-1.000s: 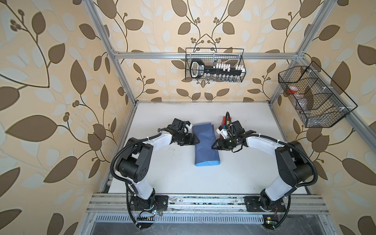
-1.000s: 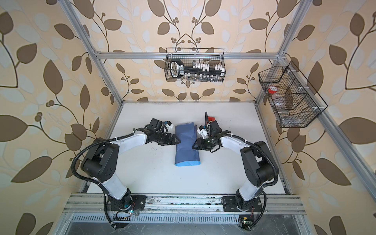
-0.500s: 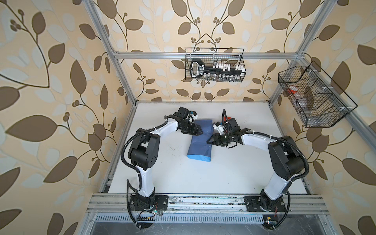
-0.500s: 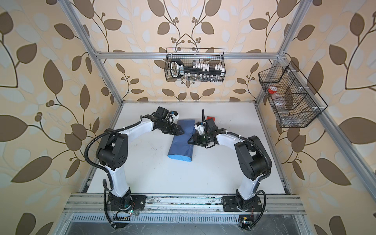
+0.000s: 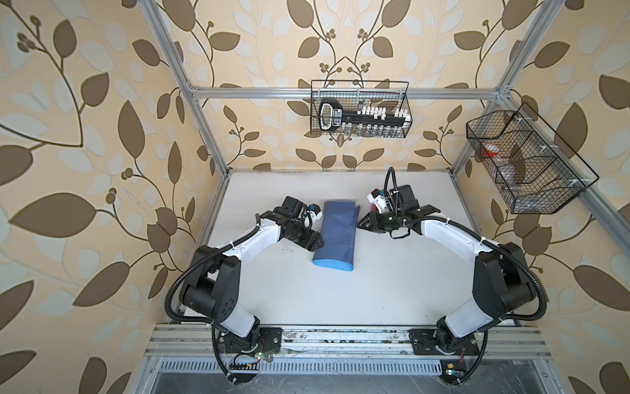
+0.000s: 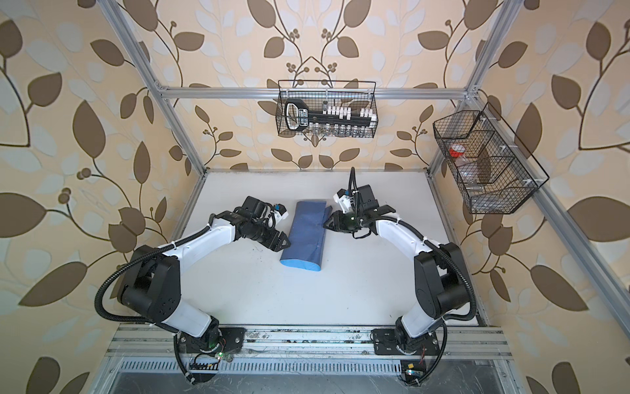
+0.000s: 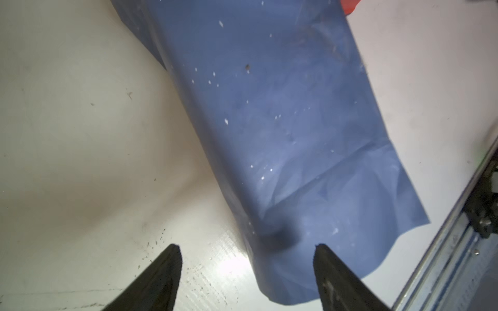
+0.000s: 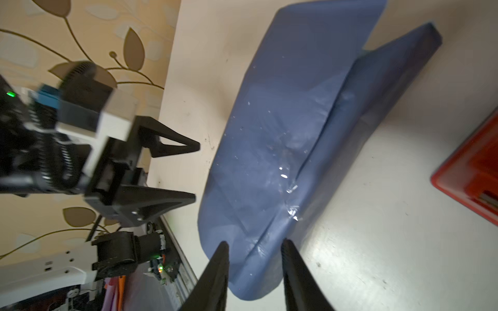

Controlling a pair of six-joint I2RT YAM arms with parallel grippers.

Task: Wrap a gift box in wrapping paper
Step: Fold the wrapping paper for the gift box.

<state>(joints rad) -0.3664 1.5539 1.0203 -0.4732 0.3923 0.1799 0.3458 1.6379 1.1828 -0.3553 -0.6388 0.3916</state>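
Folded wrapping paper (image 5: 335, 235) is laid mid-worktop (image 5: 392, 293). Left claw (image 5: 317, 243) is held spread just beside it. Right claw (image 8: 253, 246) is seen narrowly parted above and beside its edge.

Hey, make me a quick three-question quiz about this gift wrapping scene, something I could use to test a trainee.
1. True or false: the left hand is clamped shut on the blue paper.
2. Which colour shows at the paper's end facing the base rail? A. light blue B. red C. white
3. How many wire baskets hang on the frame?

Key
1. False: its jaws stand wide open.
2. A.
3. Two, one at the back and one on the right side.
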